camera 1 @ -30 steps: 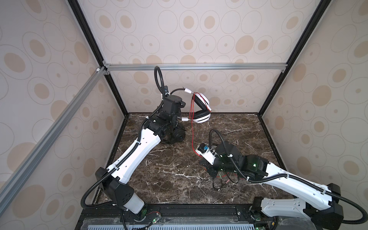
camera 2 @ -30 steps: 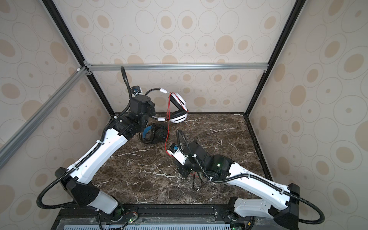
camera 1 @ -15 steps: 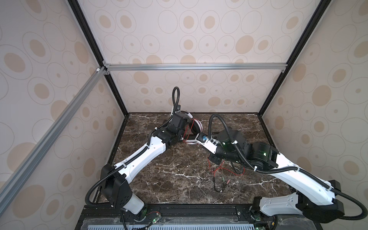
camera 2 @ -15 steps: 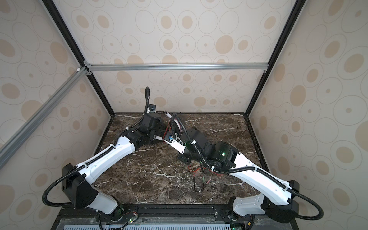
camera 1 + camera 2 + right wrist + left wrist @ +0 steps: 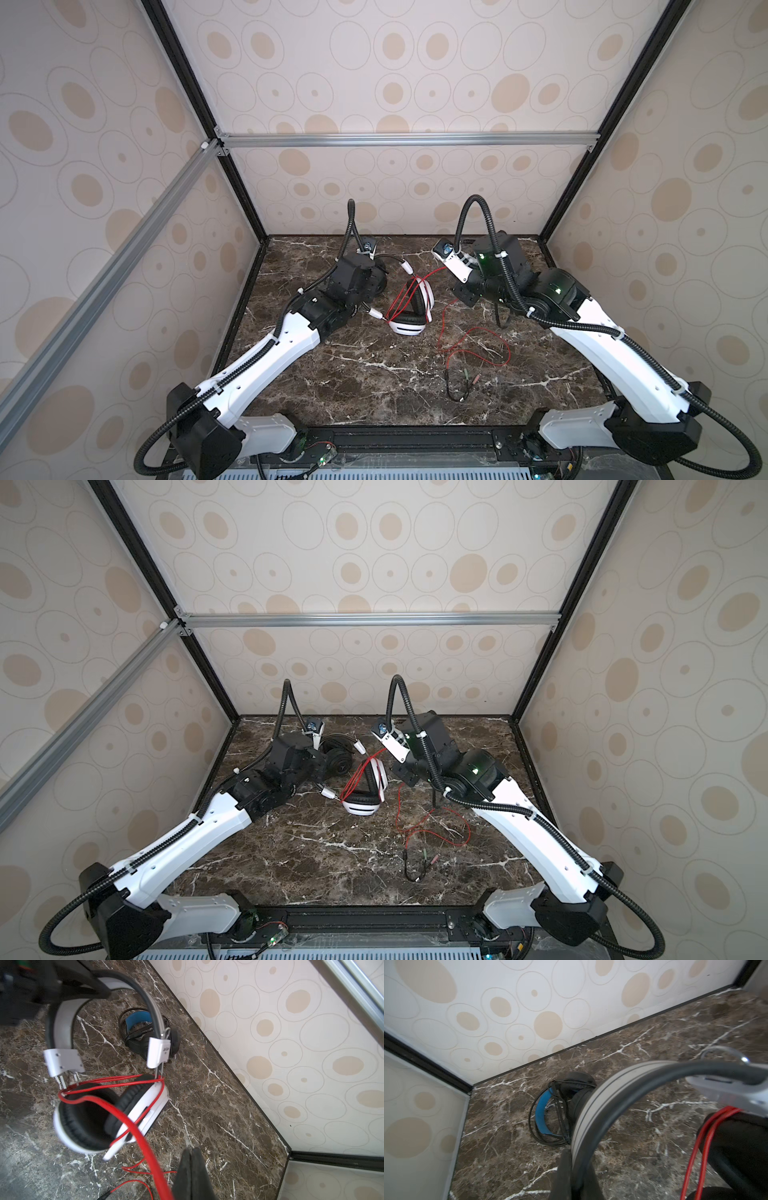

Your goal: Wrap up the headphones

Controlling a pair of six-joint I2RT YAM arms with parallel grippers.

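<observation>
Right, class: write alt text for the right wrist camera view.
White headphones, held by the headband, have a red cord looped across black-padded earcups and trailing past the shut right pincer. Black headphones with a blue band lie behind on the marble table.

The dark brown stone-look tabletop (image 5: 374,374) with white veins is smooth and a little shiny. The white headset (image 5: 145,1105) has hard, smooth plastic cups, soft black pads (image 5: 70,1128) and thin shiny metal rods (image 5: 159,1072). Its red cord (image 5: 145,1147) looks smooth and rubbery. The black headset (image 5: 540,1113) has a matt blue inner band. The beige spotted walls (image 5: 415,62) look matt, like paper. The silver bar (image 5: 415,139) is dull metal.
</observation>
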